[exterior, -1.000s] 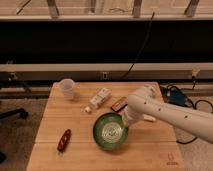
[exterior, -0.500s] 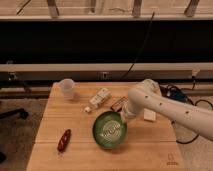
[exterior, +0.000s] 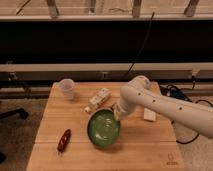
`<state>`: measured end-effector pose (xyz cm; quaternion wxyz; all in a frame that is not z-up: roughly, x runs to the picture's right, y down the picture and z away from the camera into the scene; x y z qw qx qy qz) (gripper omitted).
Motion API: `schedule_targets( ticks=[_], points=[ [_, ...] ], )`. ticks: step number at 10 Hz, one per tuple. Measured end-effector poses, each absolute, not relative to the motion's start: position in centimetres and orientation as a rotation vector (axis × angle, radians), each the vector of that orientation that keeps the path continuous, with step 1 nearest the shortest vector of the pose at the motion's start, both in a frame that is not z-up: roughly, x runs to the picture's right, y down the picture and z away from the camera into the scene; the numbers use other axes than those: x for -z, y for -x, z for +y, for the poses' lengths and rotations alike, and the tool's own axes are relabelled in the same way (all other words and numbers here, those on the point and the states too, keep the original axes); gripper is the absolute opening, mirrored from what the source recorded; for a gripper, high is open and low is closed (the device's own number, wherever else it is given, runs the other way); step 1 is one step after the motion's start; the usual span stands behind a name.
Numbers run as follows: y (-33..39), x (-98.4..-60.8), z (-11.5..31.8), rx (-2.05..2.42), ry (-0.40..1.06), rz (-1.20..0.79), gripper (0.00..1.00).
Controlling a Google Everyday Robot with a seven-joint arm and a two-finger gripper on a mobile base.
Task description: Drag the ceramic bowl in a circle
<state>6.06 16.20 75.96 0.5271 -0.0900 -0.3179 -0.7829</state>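
Observation:
The ceramic bowl (exterior: 103, 128) is a wide glossy green bowl with a paler shiny inside. It is held up over the wooden table (exterior: 140, 150) a little left of centre, near the front. My white arm reaches in from the right. The gripper (exterior: 118, 115) is at the bowl's upper right rim, holding it. The gripper's tip shows below the arm's wrist.
A small white cup (exterior: 67, 88) stands at the back left. A white box (exterior: 98, 99) lies just behind the bowl. A red object (exterior: 64, 140) lies at the front left. A pale flat object (exterior: 149, 115) lies to the right, under the arm.
The bowl has moved slightly left with the gripper at its rim. The arm has swung left, covering the dark item behind the bowl.

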Motion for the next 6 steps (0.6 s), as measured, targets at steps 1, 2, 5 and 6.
schedule_targets(
  ticks=[1, 2, 5, 6],
  points=[
    [-4.4, -75.5, 17.1, 1.907, 0.207, -0.778, 0.00],
    [-3.3, -75.0, 18.3, 1.943, 0.202, -0.794, 0.00],
    [-2.4, -74.3, 21.8, 2.026, 0.200, -0.831, 0.00],
    [-2.7, -74.2, 22.5, 2.037, 0.205, -0.836, 0.00]
  ],
)
